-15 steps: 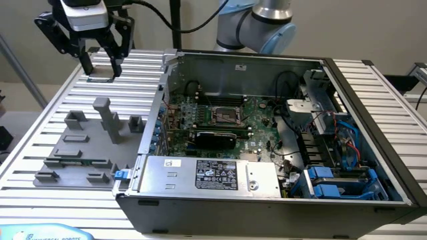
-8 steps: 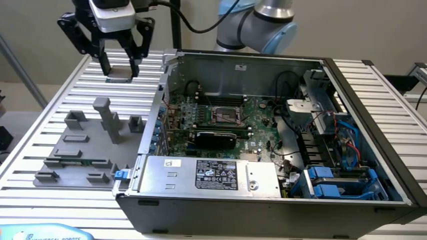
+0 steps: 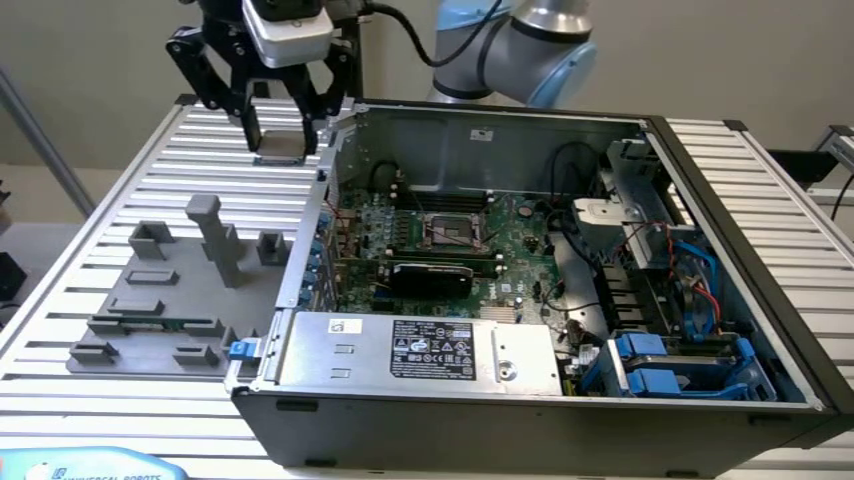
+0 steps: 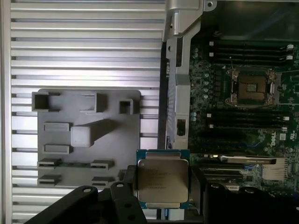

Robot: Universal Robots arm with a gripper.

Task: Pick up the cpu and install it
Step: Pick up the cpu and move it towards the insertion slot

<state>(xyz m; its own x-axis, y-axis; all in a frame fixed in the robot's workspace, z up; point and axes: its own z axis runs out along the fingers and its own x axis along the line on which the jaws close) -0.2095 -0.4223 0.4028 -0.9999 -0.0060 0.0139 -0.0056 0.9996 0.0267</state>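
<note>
The black gripper's (image 3: pixel 283 140) fingers (image 4: pixel 128 186) clamp opposite edges of the small, flat, silver-topped square cpu (image 4: pixel 162 179), which hangs above the ribbed metal worktop (image 3: pixel 160 180) beside the open grey computer case (image 3: pixel 534 420). It looks light, stiff and fragile, so the edges are the safest hold.

Cpu (image 4: pixel 162 179): dull silvery metal lid, smooth. My fingers (image 4: pixel 117 200): matt black. Holder block (image 4: pixel 124 140): matt grey plastic. Table (image 4: pixel 84 46): ribbed bare aluminium, satin. Case (image 3: pixel 400 425): grey metal.
</note>
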